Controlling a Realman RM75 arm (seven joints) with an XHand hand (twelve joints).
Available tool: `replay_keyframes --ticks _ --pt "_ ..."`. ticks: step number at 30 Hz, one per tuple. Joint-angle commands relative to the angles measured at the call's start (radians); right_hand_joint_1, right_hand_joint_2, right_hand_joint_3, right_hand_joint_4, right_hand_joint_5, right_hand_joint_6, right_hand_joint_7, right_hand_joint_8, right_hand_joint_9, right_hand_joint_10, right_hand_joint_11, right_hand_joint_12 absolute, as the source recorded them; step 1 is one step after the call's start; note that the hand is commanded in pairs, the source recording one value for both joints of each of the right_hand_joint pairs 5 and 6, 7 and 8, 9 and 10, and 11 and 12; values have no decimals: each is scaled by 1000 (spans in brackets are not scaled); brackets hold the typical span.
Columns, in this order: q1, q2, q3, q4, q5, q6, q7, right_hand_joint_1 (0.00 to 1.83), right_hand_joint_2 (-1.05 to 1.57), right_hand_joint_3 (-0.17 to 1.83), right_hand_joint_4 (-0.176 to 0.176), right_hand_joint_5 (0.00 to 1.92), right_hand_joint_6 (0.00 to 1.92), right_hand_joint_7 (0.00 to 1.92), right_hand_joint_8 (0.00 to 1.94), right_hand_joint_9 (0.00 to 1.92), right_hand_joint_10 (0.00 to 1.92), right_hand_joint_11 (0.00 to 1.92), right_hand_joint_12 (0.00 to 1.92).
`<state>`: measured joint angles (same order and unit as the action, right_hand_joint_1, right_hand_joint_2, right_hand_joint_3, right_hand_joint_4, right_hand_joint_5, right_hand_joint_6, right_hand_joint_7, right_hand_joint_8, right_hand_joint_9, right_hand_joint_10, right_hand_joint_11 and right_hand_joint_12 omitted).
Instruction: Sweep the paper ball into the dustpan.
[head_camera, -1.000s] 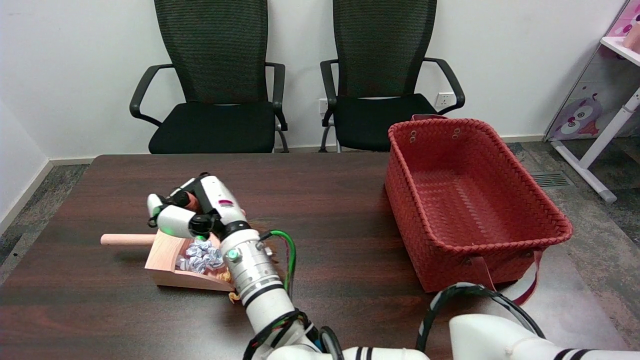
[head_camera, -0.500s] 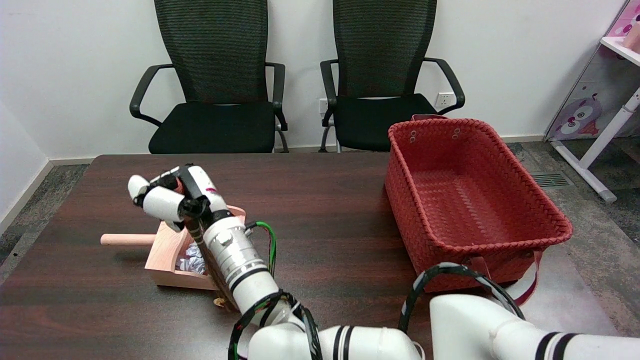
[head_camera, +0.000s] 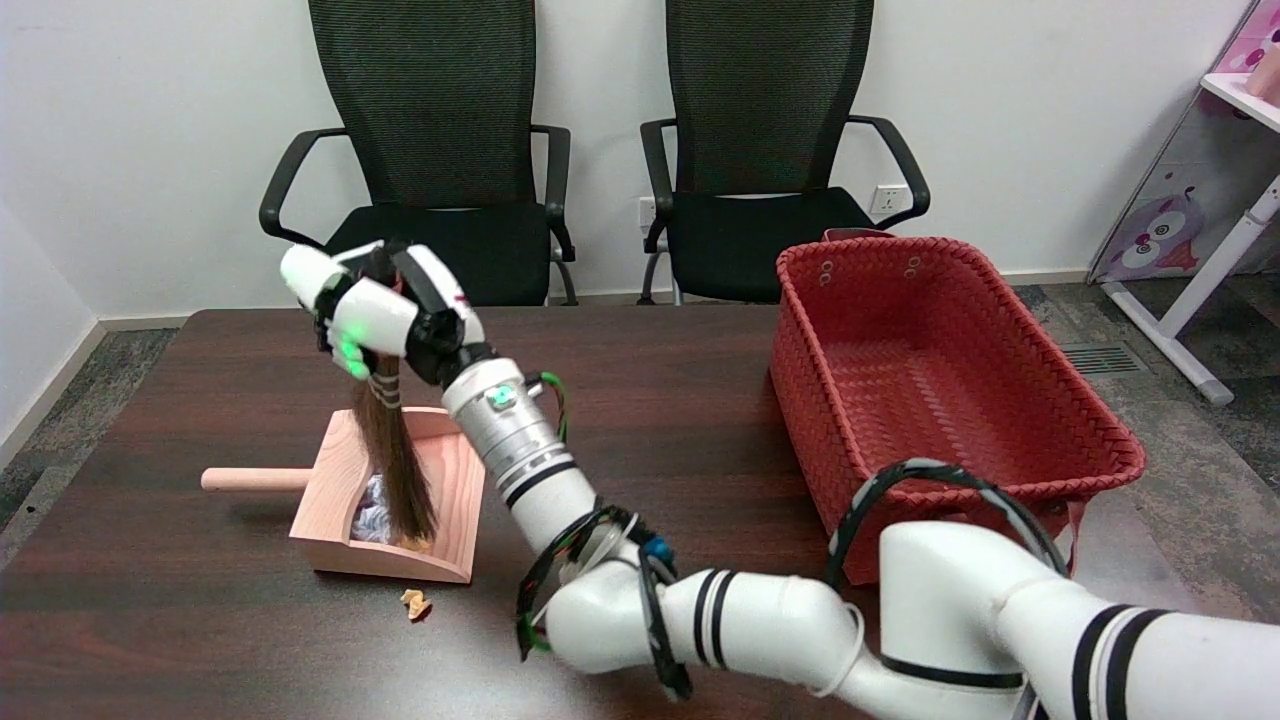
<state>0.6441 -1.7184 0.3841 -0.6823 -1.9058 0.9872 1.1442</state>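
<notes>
- The right black-and-white hand (head_camera: 385, 315) has risen well above the table since half a second ago, when it was low beside the pan. Its fingers are closed around the top of the small brown bristle broom (head_camera: 392, 465).
- The broom now hangs almost upright, with its bristle tips down inside the pale pink wooden dustpan (head_camera: 455, 505).
- The crumpled white paper ball (head_camera: 370, 518) lies inside the dustpan, toward its back wall, as it did before. I judge the sweeping is not done yet and the broom is only being lifted.
- The hanging bristles cover part of the ball, so its full outline is hard to make out.
- The broom's handle is hidden inside the closed fingers.
- A small tan scrap (head_camera: 414, 604) lies on the dark wooden table (head_camera: 660, 400) just in front of the dustpan; what it is I cannot tell.
</notes>
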Motion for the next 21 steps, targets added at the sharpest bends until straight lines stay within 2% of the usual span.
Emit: replay_keyframes --ticks 1,5,10,14,21 --pt "30 176 13 -146 -197 89 339 970 1571 1404 -30 1920 1920 1920 1920 1920 1920 1920 1920" --pt "18 243 17 -273 -192 82 241 981 1545 1414 -36 1920 1920 1920 1920 1920 1920 1920 1920" --pt "-19 363 72 -503 -181 -18 92 993 1571 1331 -40 1920 1920 1920 1920 1920 1920 1920 1920" --pt "-71 440 138 -650 -138 -96 -54 1000 1571 1343 -30 1920 1920 1920 1920 1920 1920 1920 1920" --pt "-167 531 233 -848 -45 -95 -329 1017 1571 1339 -10 1920 1920 1920 1920 1920 1920 1920 1920"
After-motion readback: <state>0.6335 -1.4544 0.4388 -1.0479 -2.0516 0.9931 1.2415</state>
